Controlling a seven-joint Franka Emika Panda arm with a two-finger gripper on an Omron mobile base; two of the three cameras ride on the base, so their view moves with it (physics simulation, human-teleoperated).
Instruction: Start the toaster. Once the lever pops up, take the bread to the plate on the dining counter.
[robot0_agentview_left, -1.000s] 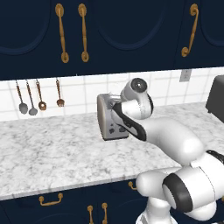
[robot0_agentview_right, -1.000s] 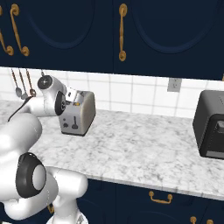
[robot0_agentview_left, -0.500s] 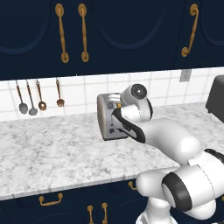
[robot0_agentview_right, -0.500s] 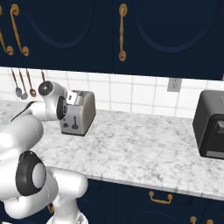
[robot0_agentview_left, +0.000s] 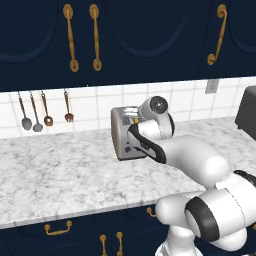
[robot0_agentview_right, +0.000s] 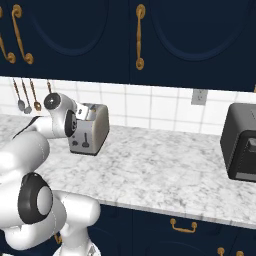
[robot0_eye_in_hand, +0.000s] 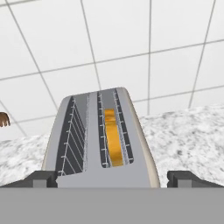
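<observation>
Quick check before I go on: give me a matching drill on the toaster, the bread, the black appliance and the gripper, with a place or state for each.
Things:
1. boxy grey-silver two-slot toaster
2. golden-tan bread slice with orange-brown crust
3. black box-shaped appliance
4. robot's two-finger gripper

Places or states:
A. at the far right of the marbled counter
B. open, fingertips on either side of the toaster's near end
C. sunk in one slot, the other slot empty
D. by the tiled wall, beside the arm's wrist

Pairs: 1-D, 2-C, 3-A, 4-B
</observation>
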